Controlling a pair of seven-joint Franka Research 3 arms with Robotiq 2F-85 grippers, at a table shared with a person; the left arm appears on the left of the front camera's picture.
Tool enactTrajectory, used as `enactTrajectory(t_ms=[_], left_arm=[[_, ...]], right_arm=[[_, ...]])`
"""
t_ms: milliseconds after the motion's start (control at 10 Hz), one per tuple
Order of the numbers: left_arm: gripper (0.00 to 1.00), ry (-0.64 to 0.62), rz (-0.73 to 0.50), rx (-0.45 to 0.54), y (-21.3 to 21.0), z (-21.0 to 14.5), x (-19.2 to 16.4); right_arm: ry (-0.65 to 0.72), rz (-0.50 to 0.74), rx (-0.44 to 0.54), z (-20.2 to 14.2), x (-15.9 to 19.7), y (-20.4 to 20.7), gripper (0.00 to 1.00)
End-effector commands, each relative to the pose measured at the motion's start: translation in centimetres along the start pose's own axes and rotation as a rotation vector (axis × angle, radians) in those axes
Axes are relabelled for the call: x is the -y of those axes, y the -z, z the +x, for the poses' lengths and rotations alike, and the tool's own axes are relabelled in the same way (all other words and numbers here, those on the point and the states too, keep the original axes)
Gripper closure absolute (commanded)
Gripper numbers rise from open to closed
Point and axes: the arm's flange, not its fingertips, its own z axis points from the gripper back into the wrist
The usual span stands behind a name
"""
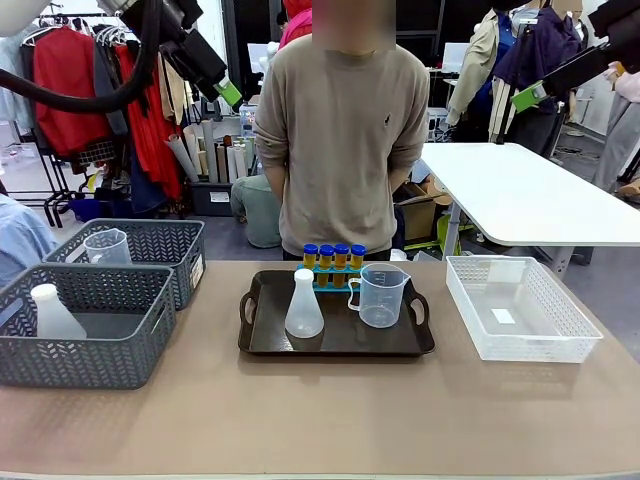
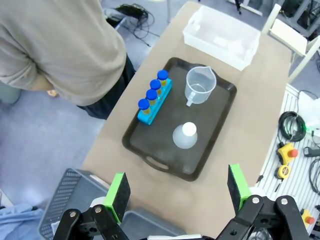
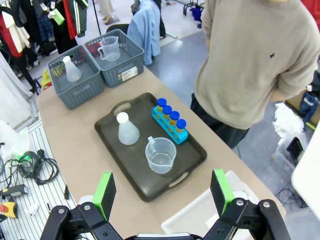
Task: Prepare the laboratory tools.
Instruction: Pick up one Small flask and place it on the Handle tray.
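Sitting on the dark tray point(image 1: 262, 340) are the flask point(image 1: 304, 306), the measuring beaker point(image 1: 380, 295) and the blue-capped amber tubes point(image 1: 331, 256) in a blue rack. Both arms are held high: left gripper point(image 2: 176, 191) and right gripper point(image 3: 163, 192) are seen spread wide, nothing pinched.

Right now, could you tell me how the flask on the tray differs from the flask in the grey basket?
The tray flask stands exposed on the dark tray, by the measuring beaker; the basket flask sits half-hidden behind the grey basket wall, alone. Both are frosted white, conical and upright.
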Motion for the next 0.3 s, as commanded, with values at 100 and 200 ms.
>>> enactTrajectory(t_ms=[100,200], left_arm=[[0.0,-0.005,-0.008,0.004,-0.31,-0.14,0.07],[0.0,-0.005,-0.008,0.004,-0.31,-0.14,0.07]], right_arm=[[-0.003,0.011,0.015,0.02,-0.02,0.04,0.0],[-0.003,0.011,0.015,0.02,-0.02,0.04,0.0]])
